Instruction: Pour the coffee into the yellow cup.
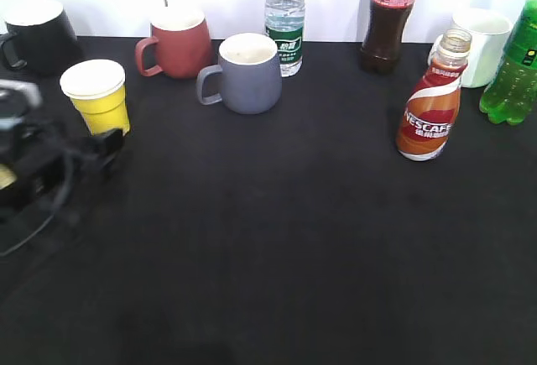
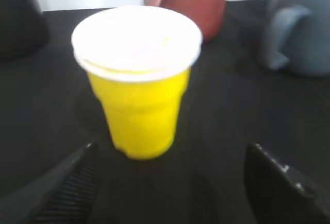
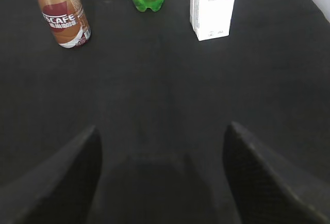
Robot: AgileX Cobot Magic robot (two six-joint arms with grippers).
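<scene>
l gripper (image 2: 170,183) open just short of yellow cup (image 2: 136,77); r gripper (image 3: 162,172) open, coffee (image 3: 63,13) apart.

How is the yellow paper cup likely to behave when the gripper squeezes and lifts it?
The yellow cup looks like thin paper, so it probably dents under a firm squeeze. It seems empty, so likely light. The narrow base suggests it tips easily if the left gripper nudges it.

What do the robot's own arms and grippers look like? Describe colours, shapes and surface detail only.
The left gripper has two black, wedge-shaped fingers with finely ribbed inner pads. The right gripper looks the same: broad, dark, tapered fingers with a fine grid texture. In the exterior view the left arm is a blurred black body with a pale grey part on top. A cable can be made out.
</scene>
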